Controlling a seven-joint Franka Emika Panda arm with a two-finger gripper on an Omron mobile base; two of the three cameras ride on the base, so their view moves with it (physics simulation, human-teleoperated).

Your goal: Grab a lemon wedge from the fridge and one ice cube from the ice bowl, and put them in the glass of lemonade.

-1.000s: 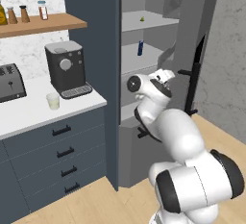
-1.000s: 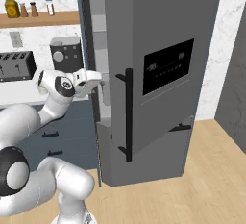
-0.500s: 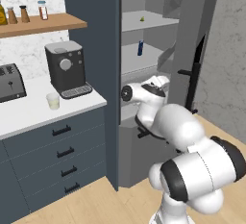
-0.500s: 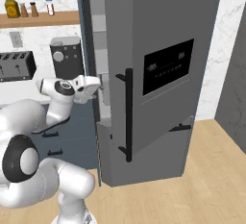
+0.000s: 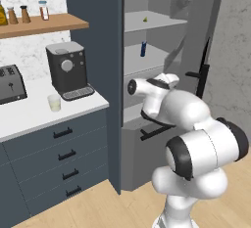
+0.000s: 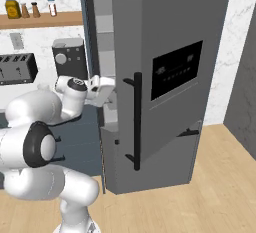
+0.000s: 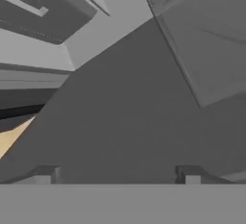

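**Arm reaching into the open fridge**

The gripper (image 7: 117,172) is pointing at smooth matte grey fridge (image 5: 162,21) panels, fingertips spread apart, holding nothing. The tiny yellow-green lemon wedge (image 5: 145,19) is sitting on the flat upper shelf.

Glossy white rounded arm (image 5: 196,124) with dark joint bands, small dark fingertips (image 7: 45,172).

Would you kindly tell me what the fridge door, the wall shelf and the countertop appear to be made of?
The fridge door looks like matte grey metal: flat, even grey with a black bar handle. The wall shelf seems to be wood, a warm tan board. The countertop is plain white and smooth, possibly laminate or stone; the rendering leaves that open.
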